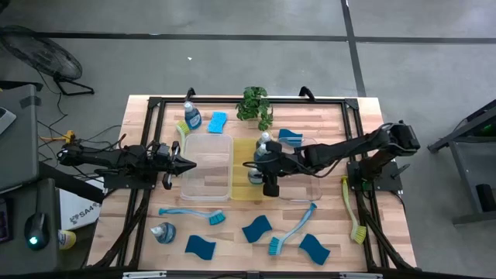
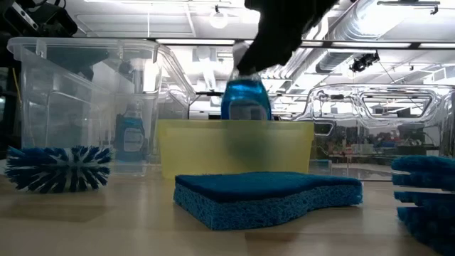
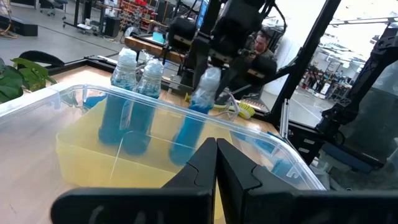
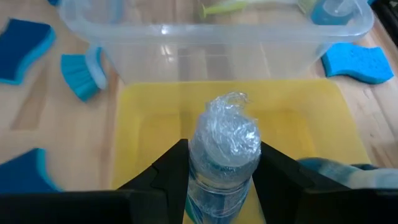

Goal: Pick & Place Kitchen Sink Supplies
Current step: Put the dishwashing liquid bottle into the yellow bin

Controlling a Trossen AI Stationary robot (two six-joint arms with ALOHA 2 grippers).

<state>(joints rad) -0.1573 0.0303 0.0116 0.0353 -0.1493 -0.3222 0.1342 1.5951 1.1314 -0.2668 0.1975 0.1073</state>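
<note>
My right gripper [image 1: 267, 167] reaches from the table's right over the yellow tray [image 1: 242, 194] and is shut on a clear bottle of blue dish soap [image 4: 225, 149] with a pale cap. Two more soap bottles [image 3: 134, 99] stand in the yellow tray. My left gripper [image 1: 186, 164] is shut and empty at the left wall of the clear tray [image 1: 207, 167]. Blue sponges [image 2: 266, 195], dish brushes [image 1: 194, 212] and another bottle [image 1: 164, 231] lie on the table toward its near edge. My right gripper pinches the soap bottle between its two fingers [image 4: 171, 171] at the upper body just below the cap [image 4: 224, 177]. The fingers come from the table's right, slanting down. The bottle stands nearly upright, a little tilted, its lower part [image 3: 186, 140] inside the yellow tray; whether it touches the tray's floor I cannot tell.
At the far edge are a bottle [image 1: 191, 116], a sponge [image 1: 217, 122], a yellow-green brush [image 1: 182, 129] and a small potted plant [image 1: 256, 106]. A yellow-green brush [image 1: 353, 211] lies at the right. A dark frame [image 1: 155, 105] borders the table top.
</note>
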